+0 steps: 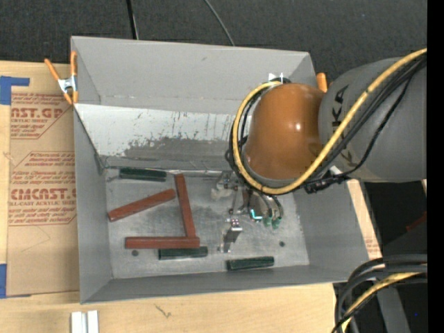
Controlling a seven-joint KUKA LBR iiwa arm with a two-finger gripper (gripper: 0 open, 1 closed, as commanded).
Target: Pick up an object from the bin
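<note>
My gripper (231, 233) hangs low over the bin floor, right of the middle, just under the arm's orange cover. No thing shows in it. A short dark green bar (250, 262) lies flat just in front of it, near the bin's front wall. To its left lies another dark green bar (182, 253), and right behind that one a red-brown bar (161, 242) lies crosswise. A second red-brown bar (184, 207) runs from the back down to that bar's right end, making an L.
A third red-brown bar (141, 205) lies slanted in the left half of the bin. Another dark green bar (142, 175) rests along the foot of the back wall at the left. The arm and its orange cover hide the bin's back right part.
</note>
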